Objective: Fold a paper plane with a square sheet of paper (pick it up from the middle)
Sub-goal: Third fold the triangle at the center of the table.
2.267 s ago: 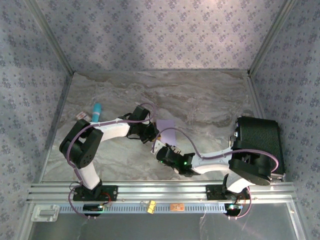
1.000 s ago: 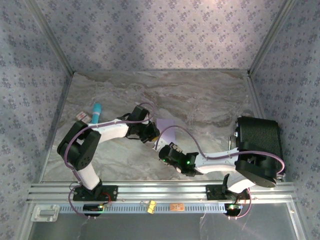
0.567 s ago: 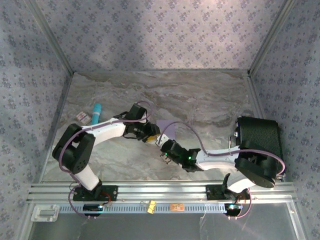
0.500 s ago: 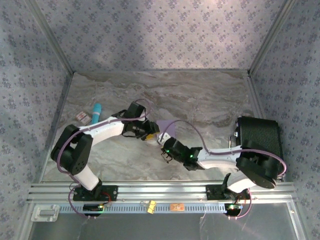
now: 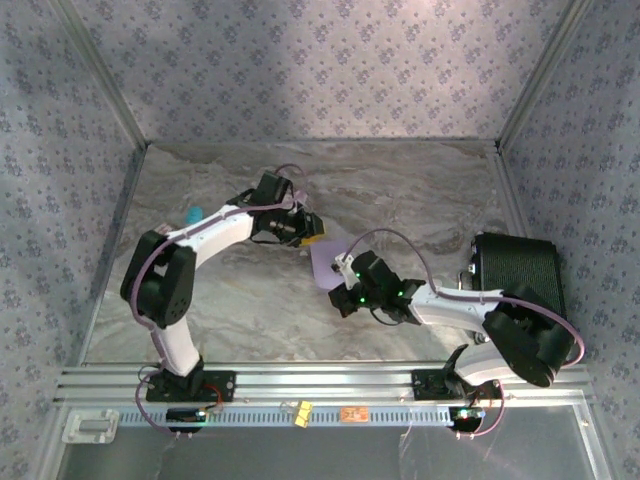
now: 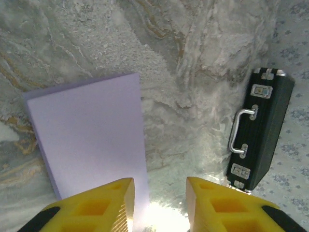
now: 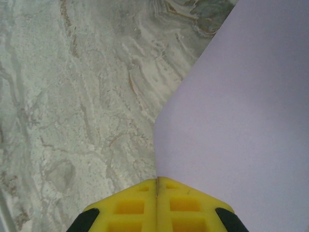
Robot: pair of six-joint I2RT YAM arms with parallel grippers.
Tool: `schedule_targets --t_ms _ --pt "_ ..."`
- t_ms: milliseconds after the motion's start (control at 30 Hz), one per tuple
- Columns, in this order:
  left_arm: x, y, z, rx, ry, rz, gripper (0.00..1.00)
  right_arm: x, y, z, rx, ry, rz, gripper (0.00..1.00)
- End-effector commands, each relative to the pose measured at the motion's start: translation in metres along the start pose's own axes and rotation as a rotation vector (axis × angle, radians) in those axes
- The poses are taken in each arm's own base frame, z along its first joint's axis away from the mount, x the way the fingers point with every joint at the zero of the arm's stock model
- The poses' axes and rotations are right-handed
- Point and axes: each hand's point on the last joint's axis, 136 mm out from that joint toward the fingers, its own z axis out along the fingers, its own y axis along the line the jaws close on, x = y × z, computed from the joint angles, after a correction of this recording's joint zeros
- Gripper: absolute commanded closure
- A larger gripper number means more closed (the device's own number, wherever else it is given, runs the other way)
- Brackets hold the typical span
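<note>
While left jaws gape over square sheet of paper (image 6: 91,140), right jaws together at its edge.

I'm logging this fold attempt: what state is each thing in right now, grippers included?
sheet of paper: flat on the table, a rectangle, apparently folded in half.
left gripper: open, nothing between its fingers.
right gripper: shut, tips at the paper's edge; whether it pinches the paper cannot be told.
black case: closed, on the table.
</note>
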Motion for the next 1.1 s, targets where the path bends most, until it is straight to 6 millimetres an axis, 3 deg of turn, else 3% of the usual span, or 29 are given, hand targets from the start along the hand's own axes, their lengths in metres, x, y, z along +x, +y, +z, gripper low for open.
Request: schedule_targets --t_ms 0,167,333,533,700,1067 --pt "0.01 0.001 0.016 0.0 0.082 0.034 0.7 -0.002 0.015 -0.003 -0.081 0.02 0.045 0.99" --pt "0.018 0.013 0.043 -0.098 0.125 0.092 0.74 -0.006 0.015 -0.002 -0.107 -0.003 0.074 0.99" --pt "0.023 0.038 0.069 -0.173 0.137 0.069 0.76 -0.006 0.013 -0.001 -0.14 0.036 0.085 0.99" --pt "0.032 0.062 0.087 -0.249 0.166 0.069 0.8 -0.007 0.0 -0.005 -0.153 0.05 0.102 0.99" --pt "0.038 0.073 0.095 -0.273 0.189 0.063 0.8 -0.004 -0.018 -0.006 -0.119 0.085 0.094 0.98" --pt "0.036 0.07 0.095 -0.267 0.185 0.074 0.8 -0.005 -0.041 0.001 -0.058 0.104 0.092 0.98"
